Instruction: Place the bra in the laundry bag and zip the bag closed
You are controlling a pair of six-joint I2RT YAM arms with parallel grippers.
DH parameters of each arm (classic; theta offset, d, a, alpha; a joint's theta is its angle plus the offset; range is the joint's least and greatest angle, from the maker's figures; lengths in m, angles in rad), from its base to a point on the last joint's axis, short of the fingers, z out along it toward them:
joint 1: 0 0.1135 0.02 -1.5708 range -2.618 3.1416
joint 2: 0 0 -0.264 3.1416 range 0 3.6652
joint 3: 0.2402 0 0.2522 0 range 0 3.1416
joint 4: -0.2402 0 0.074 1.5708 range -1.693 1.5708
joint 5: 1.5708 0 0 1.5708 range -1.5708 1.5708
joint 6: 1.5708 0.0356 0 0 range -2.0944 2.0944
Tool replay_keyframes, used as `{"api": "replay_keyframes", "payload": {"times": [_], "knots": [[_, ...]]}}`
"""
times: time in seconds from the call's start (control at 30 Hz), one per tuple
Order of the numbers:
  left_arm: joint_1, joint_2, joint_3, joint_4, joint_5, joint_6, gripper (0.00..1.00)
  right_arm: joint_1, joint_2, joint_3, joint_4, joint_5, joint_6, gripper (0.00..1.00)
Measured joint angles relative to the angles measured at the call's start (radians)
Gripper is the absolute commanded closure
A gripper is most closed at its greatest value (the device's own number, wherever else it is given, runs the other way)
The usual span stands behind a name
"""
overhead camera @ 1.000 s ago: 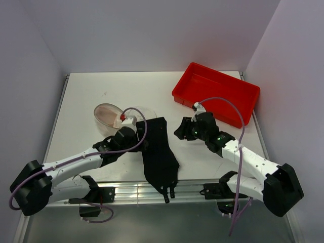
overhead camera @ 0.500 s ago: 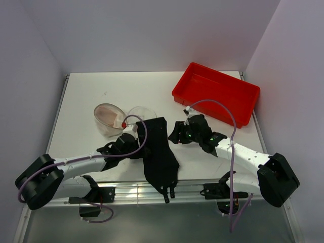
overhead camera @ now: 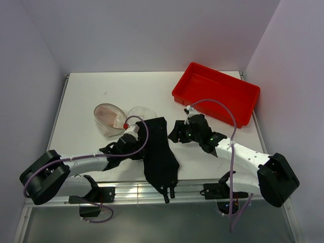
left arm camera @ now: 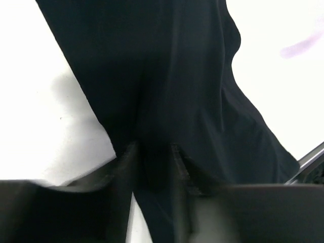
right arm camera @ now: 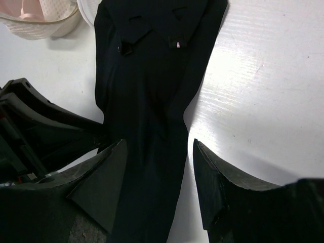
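Between left gripper [overhead camera: 137, 148] and right gripper [right arm camera: 157, 187], on the bench [overhead camera: 91, 91], the black bra [overhead camera: 159, 147] lies lengthwise. Beyond the left gripper the laundry bag [overhead camera: 142, 111] lies unzipped, mouth up, the bra [overhead camera: 106, 115] not yet inside. Judged step: grasping the bra; next, place it in the bag, zip shut. Left gripper narrow astride bra, grip uncertain; right gripper wide, empty.

A long black fabric bra [overhead camera: 159, 152] overhangs the middle of the white surface's [overhead camera: 101, 91] front edge, the left hand [overhead camera: 134, 148] at its left side, the right hand [overhead camera: 174, 132] at its right. Behind-left sits the round whitish mesh laundry bag [overhead camera: 109, 124], the bra not yet inside; the red rectangular plastic tray [overhead camera: 217, 93] lies far-right
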State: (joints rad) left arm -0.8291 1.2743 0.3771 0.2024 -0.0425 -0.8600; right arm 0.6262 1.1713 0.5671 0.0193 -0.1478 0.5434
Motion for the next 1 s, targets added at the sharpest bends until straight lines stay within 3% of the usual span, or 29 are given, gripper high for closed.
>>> {"api": "replay_keyframes", "payload": {"times": [0.03, 0.17, 0.43, 0.63, 0.73, 1.0], "knots": [[0.0, 0.0, -0.001, 0.002, 0.002, -0.002, 0.8, 0.0, 0.0, 0.0, 0.003, 0.002, 0.002, 0.38], [0.0, 0.0, -0.002, 0.011, 0.008, 0.002, 1.0, 0.0, 0.0, 0.0, 0.01, 0.011, 0.004, 0.38], [-0.022, -0.001, 0.043, 0.018, 0.02, 0.034, 1.0, 0.0, -0.092, -0.025, 0.014, 0.111, 0.015, 0.37], [-0.041, -0.057, 0.121, -0.003, 0.029, 0.066, 1.0, 0.0, -0.243, -0.028, 0.026, 0.17, -0.006, 0.22], [-0.043, -0.121, 0.154, -0.03, 0.039, 0.085, 1.0, 0.0, -0.242, -0.02, 0.02, 0.15, -0.032, 0.16], [-0.043, -0.211, 0.29, -0.133, 0.076, 0.141, 1.0, 0.0, -0.242, -0.019, 0.041, 0.006, -0.093, 0.2]]}}
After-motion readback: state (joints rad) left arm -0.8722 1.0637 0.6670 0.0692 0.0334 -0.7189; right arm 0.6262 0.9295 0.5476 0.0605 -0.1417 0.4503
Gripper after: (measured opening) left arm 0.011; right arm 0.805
